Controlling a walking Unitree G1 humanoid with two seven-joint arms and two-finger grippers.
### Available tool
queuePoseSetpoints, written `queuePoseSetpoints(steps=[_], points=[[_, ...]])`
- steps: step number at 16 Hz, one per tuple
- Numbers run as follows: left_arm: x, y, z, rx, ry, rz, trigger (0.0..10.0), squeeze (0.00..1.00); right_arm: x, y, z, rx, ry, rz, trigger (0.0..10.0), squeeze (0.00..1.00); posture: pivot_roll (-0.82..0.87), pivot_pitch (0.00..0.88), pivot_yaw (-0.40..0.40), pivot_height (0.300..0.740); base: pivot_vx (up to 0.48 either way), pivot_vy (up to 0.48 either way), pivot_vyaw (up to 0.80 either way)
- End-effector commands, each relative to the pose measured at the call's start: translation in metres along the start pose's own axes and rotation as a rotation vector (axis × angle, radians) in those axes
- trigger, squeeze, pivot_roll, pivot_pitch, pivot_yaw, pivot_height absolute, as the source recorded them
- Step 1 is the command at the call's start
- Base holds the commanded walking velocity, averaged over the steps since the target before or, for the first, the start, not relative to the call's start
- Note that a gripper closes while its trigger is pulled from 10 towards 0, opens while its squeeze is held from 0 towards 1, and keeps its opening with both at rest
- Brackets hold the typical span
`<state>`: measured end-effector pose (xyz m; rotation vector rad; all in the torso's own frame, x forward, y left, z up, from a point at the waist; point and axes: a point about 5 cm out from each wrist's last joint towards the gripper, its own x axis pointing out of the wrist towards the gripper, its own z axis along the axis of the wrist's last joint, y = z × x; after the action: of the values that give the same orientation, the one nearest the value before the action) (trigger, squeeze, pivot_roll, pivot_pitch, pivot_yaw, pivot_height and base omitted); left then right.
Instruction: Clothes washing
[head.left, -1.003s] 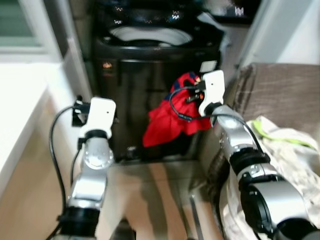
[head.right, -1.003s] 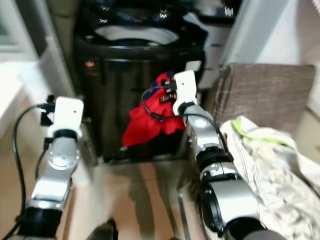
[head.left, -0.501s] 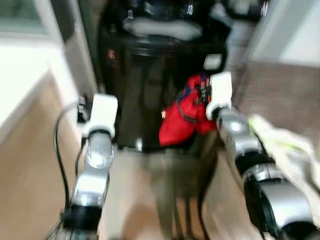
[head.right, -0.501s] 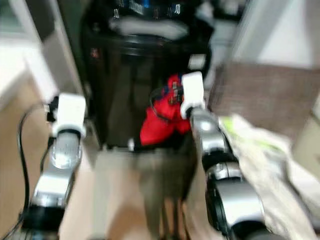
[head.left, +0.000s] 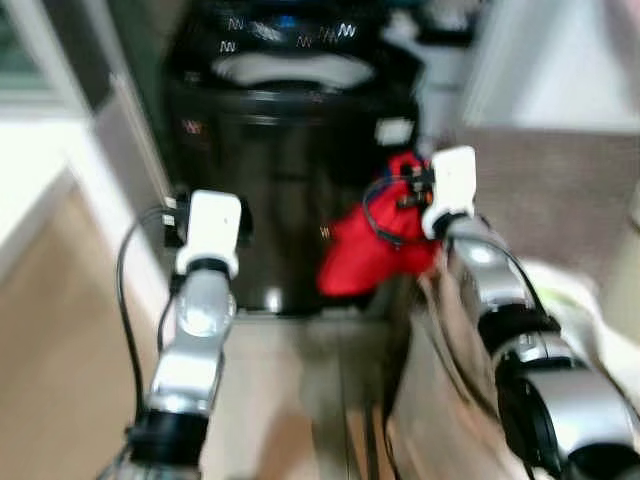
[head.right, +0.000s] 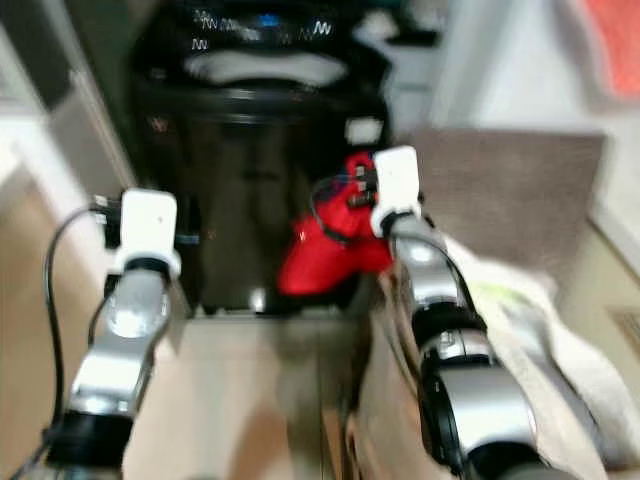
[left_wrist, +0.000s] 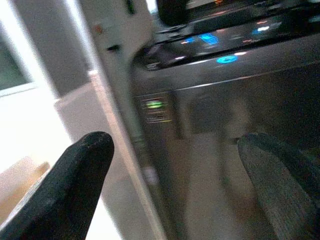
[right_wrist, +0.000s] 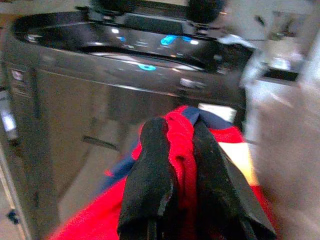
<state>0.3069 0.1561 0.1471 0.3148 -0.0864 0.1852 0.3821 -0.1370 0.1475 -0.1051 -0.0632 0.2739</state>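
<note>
Pinching a red garment (right_wrist: 182, 145), the right gripper (right_wrist: 182, 165) has its two black fingers (right_wrist: 150, 180) closed on a bunched fold of the cloth. The garment, with some blue at its edge, hangs below the fingers in front of the dark washer (head.left: 290, 200), near its right front corner and above the floor (head.left: 290, 400). The right arm (head.left: 500, 310) reaches forward from the lower right, a black cable looped beside its white wrist housing.

The left gripper (left_wrist: 175, 190) has its fingers (left_wrist: 65, 190) spread wide apart with nothing between them, pointed at the washer's left front face beside a pale wall edge (left_wrist: 120, 125). Blue lights glow on the washer's control panel (left_wrist: 220, 42), and a small green one lower on its front.

The washer's top is open, a pale drum rim (head.left: 290, 70) showing. To the right stands a brown basket (head.right: 500, 190), with pale laundry (head.right: 540, 340) heaped beside the right arm. The head views are blurred.
</note>
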Motion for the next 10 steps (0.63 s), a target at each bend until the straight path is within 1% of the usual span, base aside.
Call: queuePoseSetpoints(steps=[1, 10], points=[[0.0014, 0.0078, -0.0018, -0.001, 0.005, 0.021, 10.0, 0.0, 0.0074, 0.0085, 0.0154, -0.004, -0.055, 0.029, 10.0, 0.0, 0.03, 0.0, -0.05, 0.74, 0.461, 0.0, 0.0], [0.0014, 0.0078, -0.0014, -0.002, 0.0, 0.017, 10.0, 0.0, 0.0081, 0.0095, 0.0167, -0.006, -0.06, 0.031, 10.0, 0.0, 0.03, 0.0, -0.049, 0.74, 0.461, 0.0, 0.0]])
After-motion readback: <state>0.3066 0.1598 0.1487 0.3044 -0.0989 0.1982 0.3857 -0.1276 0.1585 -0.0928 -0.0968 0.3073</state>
